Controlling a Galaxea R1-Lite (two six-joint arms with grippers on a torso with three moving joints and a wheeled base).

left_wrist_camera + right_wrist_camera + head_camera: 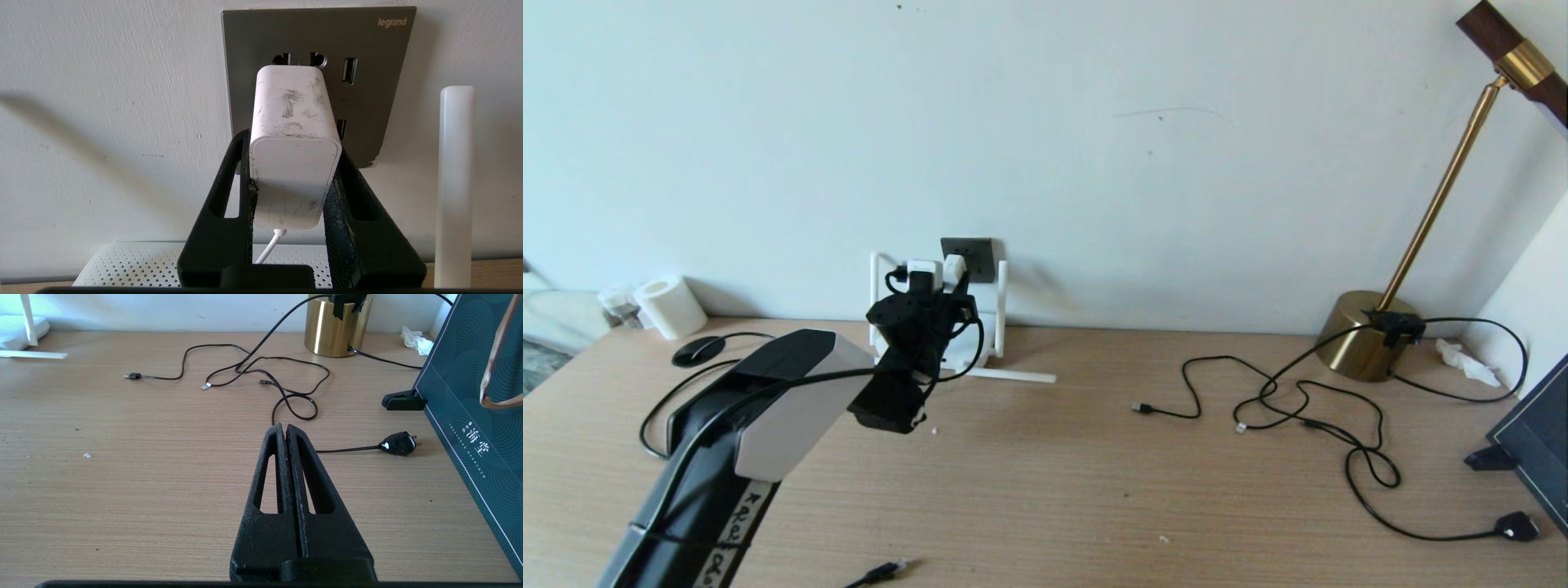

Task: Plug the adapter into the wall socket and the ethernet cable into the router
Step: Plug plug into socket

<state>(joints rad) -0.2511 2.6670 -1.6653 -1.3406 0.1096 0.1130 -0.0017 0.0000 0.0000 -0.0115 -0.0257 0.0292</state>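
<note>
My left gripper (293,143) is shut on the white cube adapter (294,143), one finger on each side. The adapter's far end is up against the dark grey wall socket (318,36), just below two round holes; its pins are hidden. Its thin white cord (267,249) hangs down between the fingers. In the head view the adapter (953,267) sits at the socket (970,255). The white router (135,261) lies below, with one antenna (455,183) upright beside the socket. The ethernet cable (880,574) lies at the table's near edge. My right gripper (284,427) hovers shut and empty over the table.
A brass lamp base (1364,347) stands at the back right, with thin black cables (1298,400) looping across the table to a black mains plug (1515,527). A dark box (1535,441) stands at the right edge. A paper roll (670,306) and a mouse (697,351) are at the back left.
</note>
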